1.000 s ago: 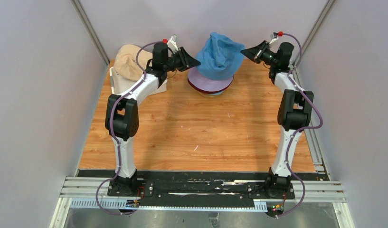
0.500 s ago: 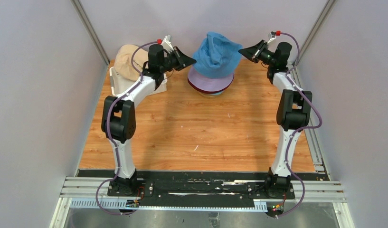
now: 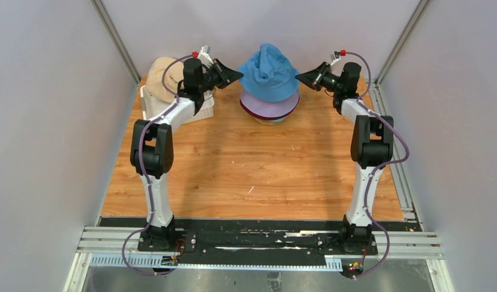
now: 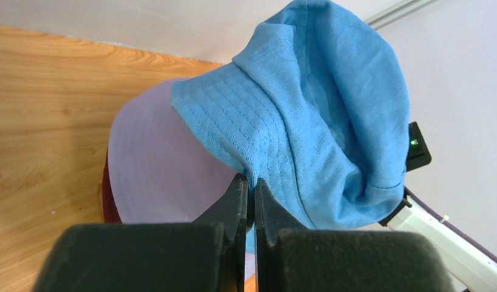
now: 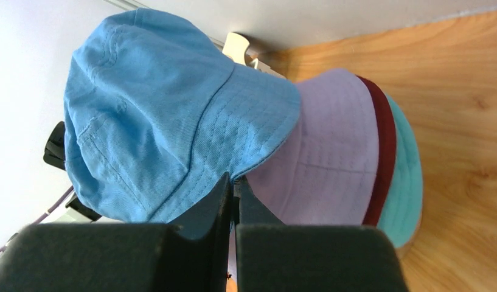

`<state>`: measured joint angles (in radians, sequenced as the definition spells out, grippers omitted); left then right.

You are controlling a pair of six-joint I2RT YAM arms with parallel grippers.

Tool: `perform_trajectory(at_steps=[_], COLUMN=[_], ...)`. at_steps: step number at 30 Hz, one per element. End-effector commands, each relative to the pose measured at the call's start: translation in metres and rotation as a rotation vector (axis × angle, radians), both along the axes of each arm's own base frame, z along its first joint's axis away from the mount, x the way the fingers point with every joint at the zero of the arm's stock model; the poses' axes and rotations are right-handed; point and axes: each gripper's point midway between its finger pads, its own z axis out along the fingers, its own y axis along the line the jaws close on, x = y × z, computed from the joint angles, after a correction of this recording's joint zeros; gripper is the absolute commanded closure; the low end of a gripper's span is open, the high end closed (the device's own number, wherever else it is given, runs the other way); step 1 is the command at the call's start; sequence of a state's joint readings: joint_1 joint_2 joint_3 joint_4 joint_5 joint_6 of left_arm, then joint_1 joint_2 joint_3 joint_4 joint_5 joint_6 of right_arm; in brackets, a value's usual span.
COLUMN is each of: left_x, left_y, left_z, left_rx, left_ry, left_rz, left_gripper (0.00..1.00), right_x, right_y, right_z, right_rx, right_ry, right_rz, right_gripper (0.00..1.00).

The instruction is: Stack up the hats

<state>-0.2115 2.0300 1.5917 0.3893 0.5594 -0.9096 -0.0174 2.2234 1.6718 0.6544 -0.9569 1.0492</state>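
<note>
Both arms extend forward with forearms angled inward, wrists raised to matching height and facing each other. Left claw (image 3: 238,74): jaws pressed together on the brim of the blue hat (image 3: 267,68). Right claw (image 3: 300,77): jaws likewise clamped on the opposite brim edge.

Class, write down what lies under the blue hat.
Directly below the blue hat is the lavender hat, then the dark red hat and the teal hat. Whatever supports the stack is covered.
</note>
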Motion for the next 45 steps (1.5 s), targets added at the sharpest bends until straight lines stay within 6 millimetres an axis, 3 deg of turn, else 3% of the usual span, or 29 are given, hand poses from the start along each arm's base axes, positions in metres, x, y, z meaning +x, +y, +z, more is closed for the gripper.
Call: perform_trajectory(at_steps=[1, 11, 17, 30, 45], left_x=[0.002, -0.009, -0.017, -0.020, -0.010], left_y=[-0.007, -0.031, -0.035, -0.024, 0.016], left_z=[-0.015, -0.045, -0.059, -0.099, -0.135], left_rx=[-0.007, 0.004, 0.009, 0.051, 0.186], left_ry=[-0.001, 0.036, 0.059, 0.122, 0.213], left_rz=[-0.034, -0.104, -0.112, -0.067, 0.079], left_gripper=[0.97, 0.97, 0.97, 0.98, 0.99], right_x=[-0.013, -0.025, -0.031, -0.030, -0.025], right_y=[-0.001, -0.012, -0.018, -0.027, -0.036], right_z=[0.013, -0.021, -0.041, -0.072, -0.089], right_rx=[-0.039, -0.090, -0.120, -0.201, -0.276], right_ry=[-0.065, -0.008, 0.024, 0.089, 0.129], right_rz=[-0.003, -0.032, -0.044, -0.085, -0.132], right_gripper=[0.99, 1.00, 0.99, 0.99, 0.99])
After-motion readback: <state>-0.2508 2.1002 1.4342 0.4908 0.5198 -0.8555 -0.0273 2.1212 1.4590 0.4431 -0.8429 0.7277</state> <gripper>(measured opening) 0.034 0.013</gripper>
